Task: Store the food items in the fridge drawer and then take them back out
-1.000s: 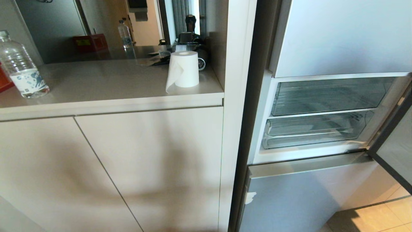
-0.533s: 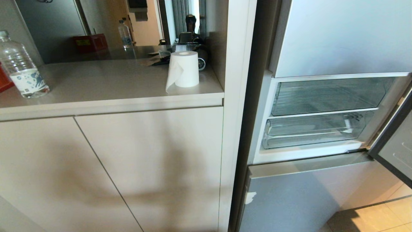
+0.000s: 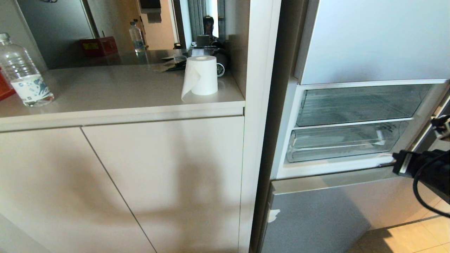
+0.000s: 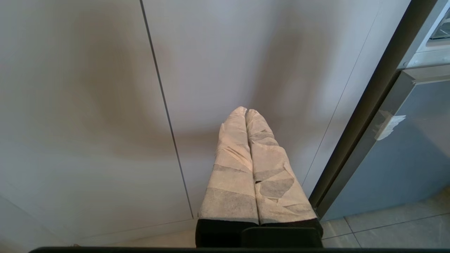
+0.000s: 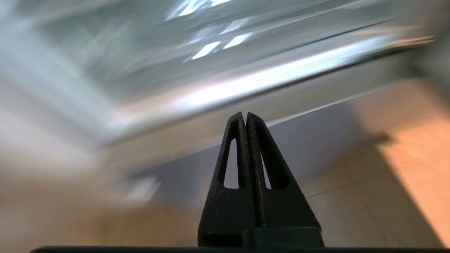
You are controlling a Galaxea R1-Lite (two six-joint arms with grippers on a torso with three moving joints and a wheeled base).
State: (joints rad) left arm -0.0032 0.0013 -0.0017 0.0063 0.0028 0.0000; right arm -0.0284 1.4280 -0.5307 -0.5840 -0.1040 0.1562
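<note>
The fridge drawer (image 3: 342, 142), clear with a stepped front lip, sits pushed in and looks empty, under a taller clear drawer (image 3: 358, 105). The food items are out of view. My right arm (image 3: 422, 168) reaches in from the right edge at the height of the ledge below the drawer. In the right wrist view my right gripper (image 5: 245, 114) is shut on nothing and points at the fridge's lower ledge (image 5: 218, 95). My left gripper (image 4: 246, 109), its fingers wrapped in tape, is shut and empty in front of the cabinet doors (image 4: 88, 105).
The open fridge door (image 3: 427, 135) stands at the far right behind my arm. The lower fridge door (image 3: 323, 211) is closed. On the counter (image 3: 116, 88) stand a paper roll (image 3: 201, 75) and a water bottle (image 3: 24, 73). Tiled floor (image 3: 415, 235) lies at the lower right.
My right arm has come into the head view from the right edge. The fridge door has swung a little farther open. The drawers have not moved.
</note>
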